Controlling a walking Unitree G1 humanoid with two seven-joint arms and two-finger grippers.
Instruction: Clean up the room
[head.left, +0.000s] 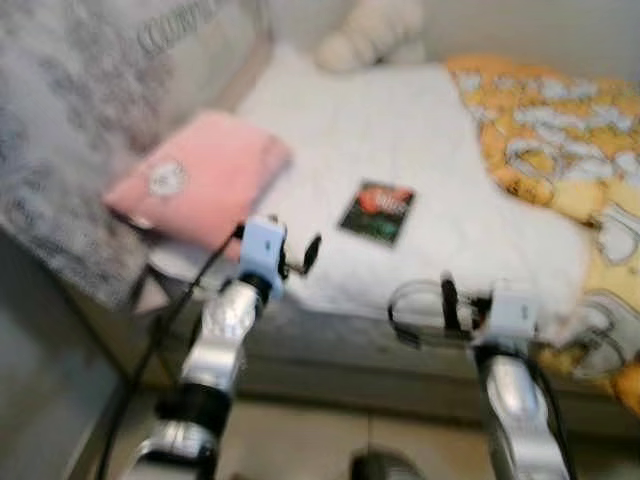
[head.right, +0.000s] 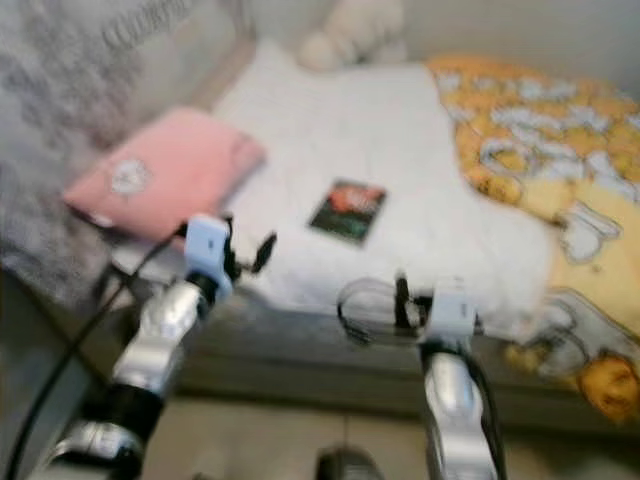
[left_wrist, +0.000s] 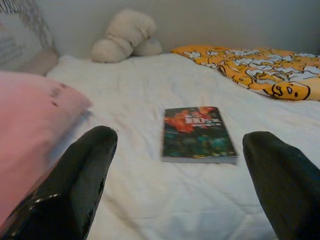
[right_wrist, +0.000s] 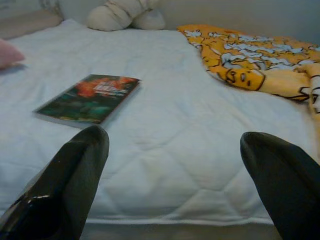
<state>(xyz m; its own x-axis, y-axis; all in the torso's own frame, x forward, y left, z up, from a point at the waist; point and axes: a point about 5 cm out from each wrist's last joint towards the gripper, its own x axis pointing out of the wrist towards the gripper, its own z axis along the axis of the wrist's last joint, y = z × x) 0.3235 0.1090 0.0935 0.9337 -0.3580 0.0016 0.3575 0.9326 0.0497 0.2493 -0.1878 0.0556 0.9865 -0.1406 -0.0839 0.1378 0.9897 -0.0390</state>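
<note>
Book (left_wrist: 197, 132): dark cover, red-orange patch, title blurred, perhaps paperback. Flat at frame centre on white bed (head.left: 440, 150); bare quilt all round. Left gripper (left_wrist: 180, 175) and right gripper (right_wrist: 175, 175): jaws released, at near bed edge.

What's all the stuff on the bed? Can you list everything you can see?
book: 1, dark green and red cover, flat on the middle of the bed
pillow: 1, pink, robot's left side of the bed
stuffed toy: 1, cream, far end by the wall
blanket: 1, yellow with white pattern, robot's right side
bed: 1, white quilted cover
left pincer: 1, black, open, facing the book
right pincer: 1, black, open, at the bed's near edge
</note>
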